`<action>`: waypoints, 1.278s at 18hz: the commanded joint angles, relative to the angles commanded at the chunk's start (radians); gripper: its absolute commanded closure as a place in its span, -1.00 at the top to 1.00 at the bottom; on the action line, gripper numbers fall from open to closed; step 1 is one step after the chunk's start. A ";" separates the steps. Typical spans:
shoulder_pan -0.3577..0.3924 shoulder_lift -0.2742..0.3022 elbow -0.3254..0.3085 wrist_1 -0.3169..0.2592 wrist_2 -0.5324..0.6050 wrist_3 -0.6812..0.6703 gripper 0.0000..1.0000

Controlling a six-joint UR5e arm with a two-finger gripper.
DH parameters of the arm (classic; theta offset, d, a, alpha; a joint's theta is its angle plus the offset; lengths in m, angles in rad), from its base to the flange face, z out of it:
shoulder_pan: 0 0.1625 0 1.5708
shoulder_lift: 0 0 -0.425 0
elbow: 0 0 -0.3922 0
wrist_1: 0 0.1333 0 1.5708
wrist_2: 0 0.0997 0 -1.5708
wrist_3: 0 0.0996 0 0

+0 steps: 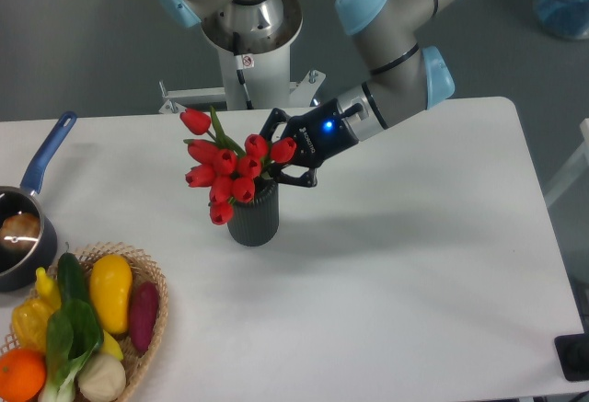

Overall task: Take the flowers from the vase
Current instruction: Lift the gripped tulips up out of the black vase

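Observation:
The flowers (225,165), a bunch of red tulips with green leaves, stand in the dark ribbed vase (253,219) near the table's middle left. Their heads lean to the left, over the vase's rim. My gripper (274,157) reaches in from the right, just above the vase's mouth, and is shut on the flowers' stems below the heads. The stems at the pinch are mostly hidden by the blooms and the black fingers.
A wicker basket (147,275) with produce sits at the front left corner. A blue-handled saucepan (37,190) stands at the left edge. The robot's base (248,34) rises behind the vase.

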 joint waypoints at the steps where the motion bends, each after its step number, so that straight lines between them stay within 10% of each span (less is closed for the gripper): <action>1: 0.002 0.005 0.000 0.000 -0.003 0.000 -0.86; 23: 0.029 0.115 0.015 -0.109 -0.023 -0.011 -0.86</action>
